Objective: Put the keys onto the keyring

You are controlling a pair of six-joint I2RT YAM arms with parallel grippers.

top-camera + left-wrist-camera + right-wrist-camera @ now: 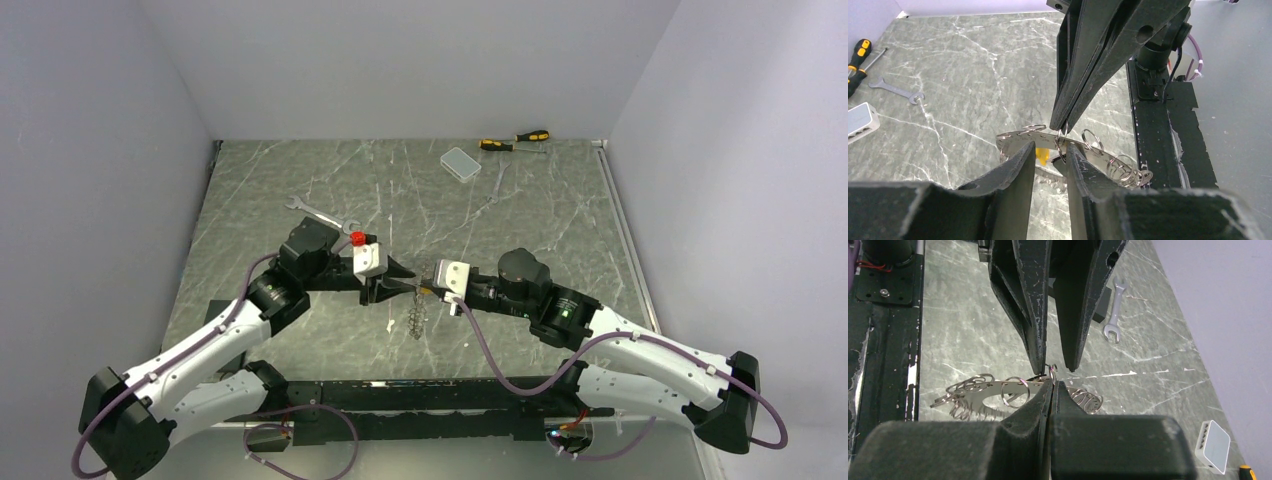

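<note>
- The keyring [983, 391] is off the tabletop [560, 230], held up between the two pincers in front of the arm bases. Its loose part droops below them like a chain, with several small split rings strung along it.
- The task looks to be mid-threading rather than done. A yellow key [1042, 154] sits right at the keyring, on the side of the right pincer. Whether it is already threaded on cannot be told from these views.
- The other two keys do not show clearly in any view, so at least part of the job is probably left.
- The right pincer [1050, 387] is clenched, its two fingers pressed together with no gap showing. It pinches the keyring's metal, and a small ring [1053, 371] stands up just past its tips.
- The left pincer [1050, 147] faces it tip to tip, almost touching. It is partly released, with a clear gap between its fingers.
- That gap straddles the small ring. One finger seems to rest against the keyring's strip, but neither is seen clamping anything, so the keyring seems to hang from the right pincer alone.
- By the look of it, the next move calls for fine alignment, since the ring opening is tiny and both sets of tips crowd the same spot.
- Further back, a spanner [322, 213] lies flat on the tabletop, well apart from the pincers.
- Near the far wall sit a pale box [461, 163] and, just beside it, two screwdrivers [515, 141].
</note>
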